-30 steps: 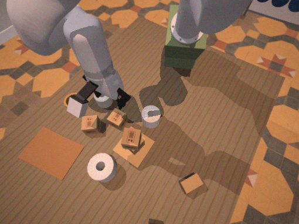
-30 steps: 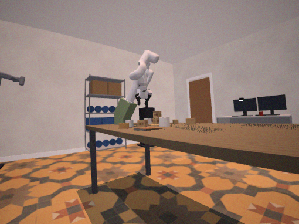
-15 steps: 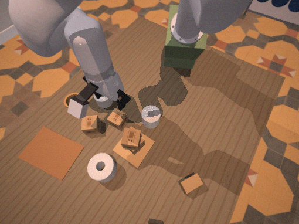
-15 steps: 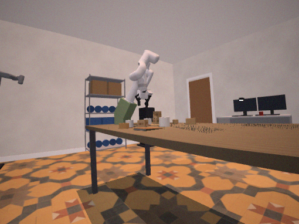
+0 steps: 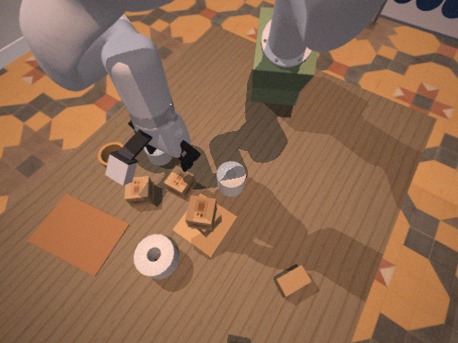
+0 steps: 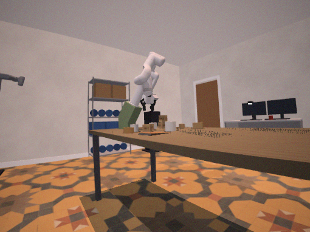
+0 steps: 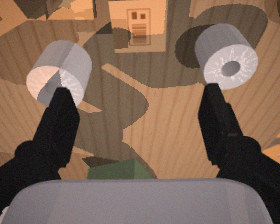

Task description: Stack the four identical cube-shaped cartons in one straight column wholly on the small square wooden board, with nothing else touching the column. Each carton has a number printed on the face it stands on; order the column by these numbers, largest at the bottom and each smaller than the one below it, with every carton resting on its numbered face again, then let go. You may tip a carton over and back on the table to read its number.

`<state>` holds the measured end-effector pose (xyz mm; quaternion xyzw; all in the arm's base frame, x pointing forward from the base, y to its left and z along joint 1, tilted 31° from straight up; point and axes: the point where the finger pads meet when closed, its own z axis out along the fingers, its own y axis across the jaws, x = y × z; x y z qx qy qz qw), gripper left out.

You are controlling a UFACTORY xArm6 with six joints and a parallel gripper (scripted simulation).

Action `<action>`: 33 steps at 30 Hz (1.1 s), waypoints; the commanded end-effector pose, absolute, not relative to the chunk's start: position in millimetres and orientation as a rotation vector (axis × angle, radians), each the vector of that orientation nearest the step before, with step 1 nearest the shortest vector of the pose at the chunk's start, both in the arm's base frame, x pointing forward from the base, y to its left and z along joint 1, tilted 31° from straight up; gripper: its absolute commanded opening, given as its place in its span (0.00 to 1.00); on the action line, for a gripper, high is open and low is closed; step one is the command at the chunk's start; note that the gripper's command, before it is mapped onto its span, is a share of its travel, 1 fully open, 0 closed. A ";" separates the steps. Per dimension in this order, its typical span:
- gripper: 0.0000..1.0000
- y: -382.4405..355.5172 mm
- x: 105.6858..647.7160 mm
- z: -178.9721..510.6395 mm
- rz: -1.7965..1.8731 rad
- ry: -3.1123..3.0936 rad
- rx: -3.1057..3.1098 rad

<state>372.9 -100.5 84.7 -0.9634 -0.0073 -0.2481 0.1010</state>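
Gripper (image 5: 163,149) is fully open and holds nothing; in the top view it hangs above the table (image 5: 314,179) at the far-left part of the wood surface, fingers spread wide. Small square wooden board (image 5: 205,229) lies near the table's middle-left, with one carton (image 5: 200,210) sitting on it, printed face up, slightly rotated against the board's edges. Two more cartons are off the board on the table: one (image 5: 178,182) just far-left of the board, roughly under the gripper's right finger, and another (image 5: 137,189) further left, both showing print on top. A brown box (image 5: 293,280) with a plain top lies well apart to the near right; can't tell whether it is the fourth carton. Other stuff: a white cylinder (image 5: 232,178) just far-right of the board, a white roll with a centre hole (image 5: 155,255) near-left of the board, a large flat orange square sheet (image 5: 78,233) at the left, a white block that is part of the gripper, and an orange-rimmed cup (image 5: 109,152) partly hidden behind it. Wrist view looks down between the black fingers: the loose carton just far-left of the board shows at the top centre, the cylinder (image 7: 59,70) at the left, another white roll (image 7: 226,56) at the right, neither touching the fingers. The arm stands on a green pedestal (image 5: 262,62) at the far edge.
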 end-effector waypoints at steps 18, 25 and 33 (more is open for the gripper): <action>1.00 -96.5 385.7 66.0 -0.734 -0.021 -2.847; 1.00 -94.0 391.5 57.6 -0.737 -0.022 -2.845; 1.00 -92.2 396.1 49.4 -0.737 -0.022 -2.845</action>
